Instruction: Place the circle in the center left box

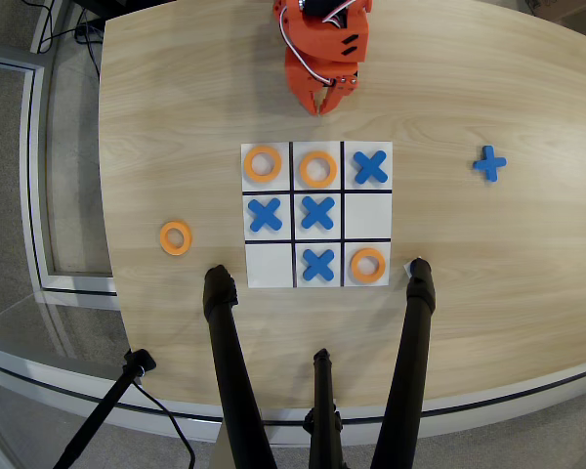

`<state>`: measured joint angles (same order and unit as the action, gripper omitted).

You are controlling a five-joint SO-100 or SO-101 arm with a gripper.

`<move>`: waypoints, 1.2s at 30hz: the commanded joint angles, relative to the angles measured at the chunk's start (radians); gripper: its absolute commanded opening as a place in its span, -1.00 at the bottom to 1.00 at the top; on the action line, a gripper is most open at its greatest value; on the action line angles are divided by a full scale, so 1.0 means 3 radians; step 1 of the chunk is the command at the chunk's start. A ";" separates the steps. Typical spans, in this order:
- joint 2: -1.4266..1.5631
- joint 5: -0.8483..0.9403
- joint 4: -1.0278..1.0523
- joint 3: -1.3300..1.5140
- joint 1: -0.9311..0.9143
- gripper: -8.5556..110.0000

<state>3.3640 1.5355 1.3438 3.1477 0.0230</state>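
A loose orange ring (176, 237), the circle, lies flat on the wooden table left of the nine-cell board (294, 210). The blank middle-row end cell (368, 215) is on the board's right side in the overhead view. The other middle-row cells hold blue crosses (265, 214). Three more orange rings sit in board cells: two in the top row (263, 164) and one at the bottom right (368, 265). My orange gripper (324, 106) hangs above the table just beyond the board's top edge, jaws together and empty, far from the loose ring.
A spare blue cross (488, 163) lies on the table at the right. Black tripod legs (225, 342) reach over the table's near edge, their feet close to the board's bottom corners. The bottom-left cell (270, 263) is blank.
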 commanded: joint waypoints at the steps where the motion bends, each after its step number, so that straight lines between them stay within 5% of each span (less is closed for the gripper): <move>1: -0.0394 0.0020 -0.0286 -0.0087 0.0174 -0.79; 19: -0.0956 0.0020 -0.0619 -0.0685 -0.0005 -0.71; 36: -0.3543 0.0041 -0.1606 -0.2766 -0.0823 -0.63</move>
<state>2.4145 1.5432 0.9204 2.4283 -0.1825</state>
